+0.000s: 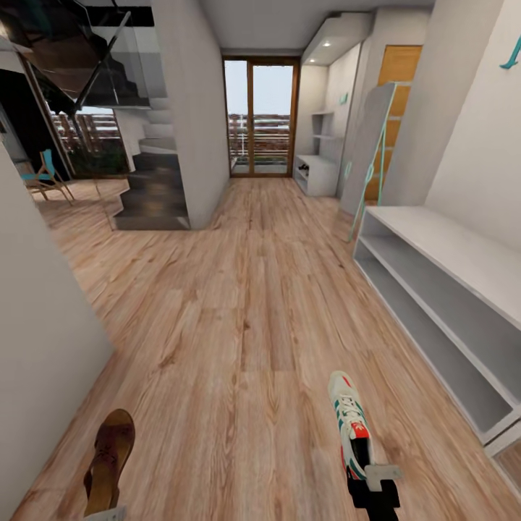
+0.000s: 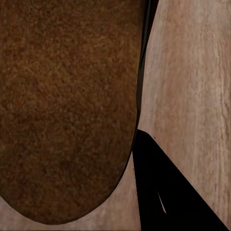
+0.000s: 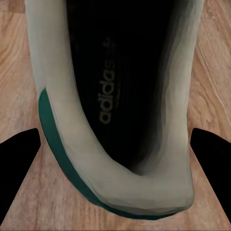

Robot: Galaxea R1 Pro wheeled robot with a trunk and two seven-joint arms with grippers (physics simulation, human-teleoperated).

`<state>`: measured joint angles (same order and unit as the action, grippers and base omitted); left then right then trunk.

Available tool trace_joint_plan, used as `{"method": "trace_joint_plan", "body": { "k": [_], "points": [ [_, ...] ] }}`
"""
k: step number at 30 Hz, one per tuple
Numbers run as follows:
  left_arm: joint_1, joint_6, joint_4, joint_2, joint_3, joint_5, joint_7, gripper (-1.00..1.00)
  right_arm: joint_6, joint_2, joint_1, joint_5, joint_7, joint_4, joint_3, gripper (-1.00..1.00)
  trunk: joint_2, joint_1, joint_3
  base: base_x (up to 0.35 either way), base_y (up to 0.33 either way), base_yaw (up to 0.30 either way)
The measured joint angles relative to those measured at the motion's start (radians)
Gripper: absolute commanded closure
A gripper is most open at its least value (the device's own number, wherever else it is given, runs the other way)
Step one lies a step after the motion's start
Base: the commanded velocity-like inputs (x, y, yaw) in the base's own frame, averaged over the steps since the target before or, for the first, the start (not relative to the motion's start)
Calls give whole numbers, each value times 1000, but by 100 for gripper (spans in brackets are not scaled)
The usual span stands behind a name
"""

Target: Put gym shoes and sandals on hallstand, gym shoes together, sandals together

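With the right claw (image 1: 376, 481) holding one gym shoe (image 1: 350, 423) by its heel and the left claw (image 1: 108, 512) apparently holding a sandal (image 1: 110, 459), both low above the corridor floor (image 1: 246, 311), either could slip before reaching the hallstand (image 1: 441, 289).

A light brown wood-grain plank floor (image 1: 246, 304) runs down a long corridor towards a tall glazed door with a brown wooden frame (image 1: 260, 116), through which pale daylight and a balcony railing show. White plaster walls (image 1: 474, 137) close the right side, and a plain white wall panel (image 1: 36, 318) stands near on the left. A dark grey staircase with a glass balustrade (image 1: 148, 181) rises at the left, beside a white pillar (image 1: 192, 108). Further left, a wooden chair with a teal seat (image 1: 45, 176) stands in an adjoining room. At the far right, white built-in shelving (image 1: 322, 145) sits under recessed ceiling lights (image 1: 329, 43), near an orange-brown wooden door (image 1: 394, 87).
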<state>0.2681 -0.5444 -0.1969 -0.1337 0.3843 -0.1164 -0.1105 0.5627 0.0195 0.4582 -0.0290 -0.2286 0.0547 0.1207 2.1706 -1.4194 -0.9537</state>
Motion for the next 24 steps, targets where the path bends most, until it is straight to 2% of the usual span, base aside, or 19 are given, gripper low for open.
{"method": "trace_joint_plan", "body": {
  "k": [24],
  "points": [
    [0, 0, 0, 0, 1, -5, 0, 100, 0, -6, 0, 0, 0, -1, 1, 100, 0, 0, 0, 338, 0, 0]
  ]
}}
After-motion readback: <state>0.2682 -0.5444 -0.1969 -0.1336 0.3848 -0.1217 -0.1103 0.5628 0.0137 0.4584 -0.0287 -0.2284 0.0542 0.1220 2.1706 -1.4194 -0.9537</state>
